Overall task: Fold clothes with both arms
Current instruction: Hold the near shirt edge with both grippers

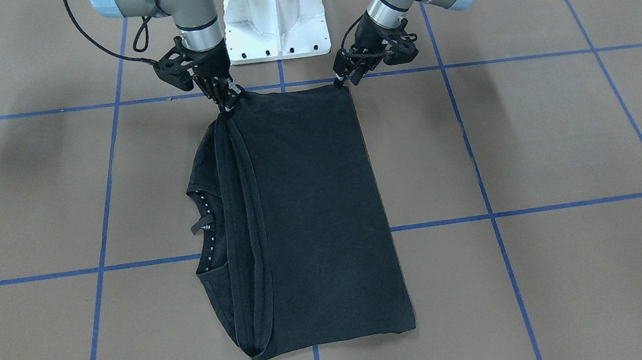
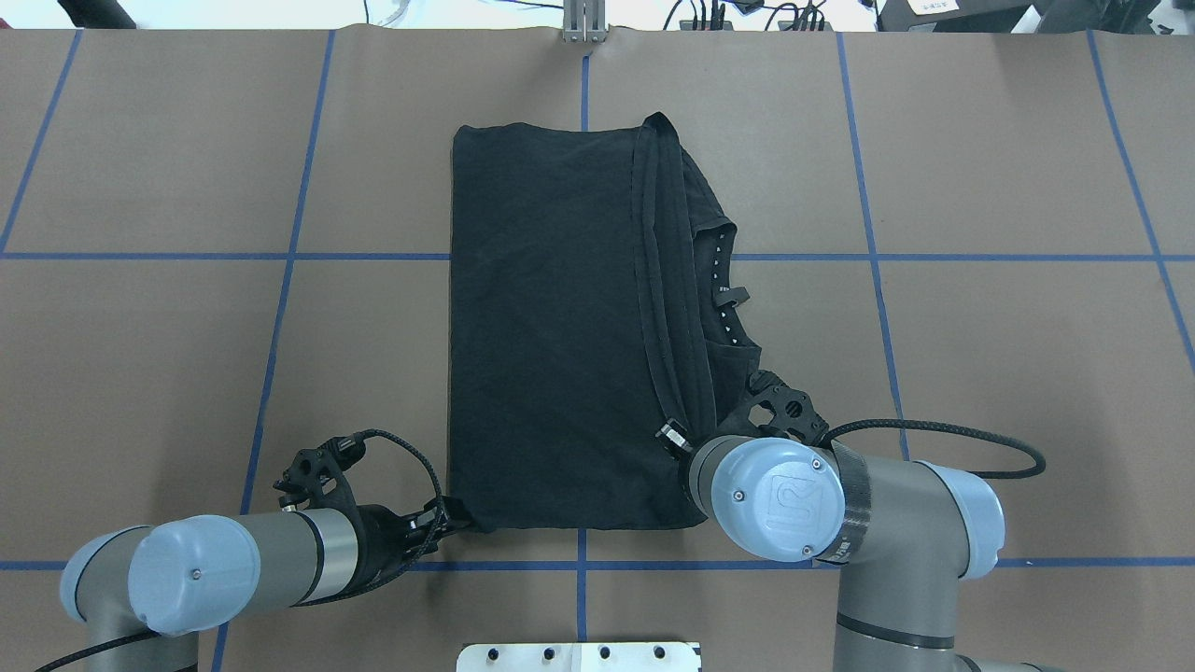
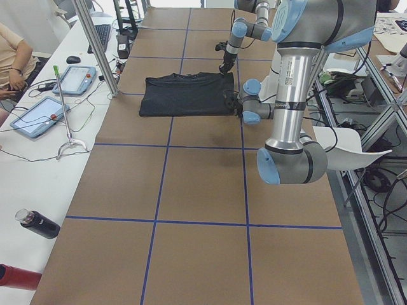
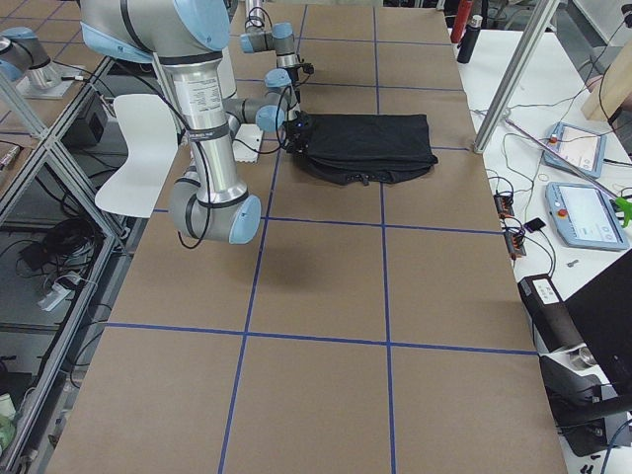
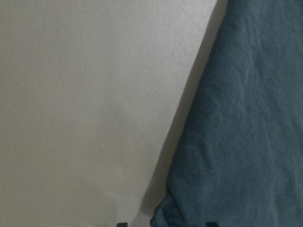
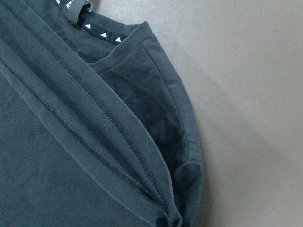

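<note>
The black shirt lies folded in a long rectangle in the middle of the table. Its short near edge is just in front of the white base. The right gripper is closed on the near corner, where the stacked hems bunch to a point. The collar and a sleeve stick out past that long edge. The left gripper sits at the other near corner, its fingertips apart with the cloth corner between them, not clamped. That long edge runs straight. Wide brown tabletop, crossed by blue lines, stretches out on both sides of the shirt and beyond its far edge.
</note>
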{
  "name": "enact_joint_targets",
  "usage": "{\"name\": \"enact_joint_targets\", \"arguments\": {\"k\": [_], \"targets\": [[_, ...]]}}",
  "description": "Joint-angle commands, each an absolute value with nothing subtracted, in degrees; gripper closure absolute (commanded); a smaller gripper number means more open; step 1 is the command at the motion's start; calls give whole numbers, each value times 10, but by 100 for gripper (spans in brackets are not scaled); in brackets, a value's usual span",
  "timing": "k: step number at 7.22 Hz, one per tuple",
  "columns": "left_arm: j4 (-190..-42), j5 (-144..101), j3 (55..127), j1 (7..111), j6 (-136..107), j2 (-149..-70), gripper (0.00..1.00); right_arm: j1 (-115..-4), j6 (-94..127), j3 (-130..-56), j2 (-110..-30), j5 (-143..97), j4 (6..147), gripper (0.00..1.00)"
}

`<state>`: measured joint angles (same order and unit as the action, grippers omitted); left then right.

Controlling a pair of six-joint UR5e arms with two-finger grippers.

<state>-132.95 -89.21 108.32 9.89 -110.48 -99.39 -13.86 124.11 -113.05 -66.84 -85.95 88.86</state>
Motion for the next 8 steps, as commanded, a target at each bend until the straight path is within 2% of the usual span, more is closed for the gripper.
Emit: {"name": "enact_joint_targets", "arguments": {"k": [1,3,8], "targets": [[-1330,-893,1083,98,-1105,-994,47,-139,1241,-1131,-669,-860,889,100],[-1330,-893,1082,98,-1106,-997,50,-139,1241,-1131,-669,-860,889,100],[-1330,-896,1079,96,-1106,-1010,50,-139,1241,-1129,-670,-860,889,100]]}}
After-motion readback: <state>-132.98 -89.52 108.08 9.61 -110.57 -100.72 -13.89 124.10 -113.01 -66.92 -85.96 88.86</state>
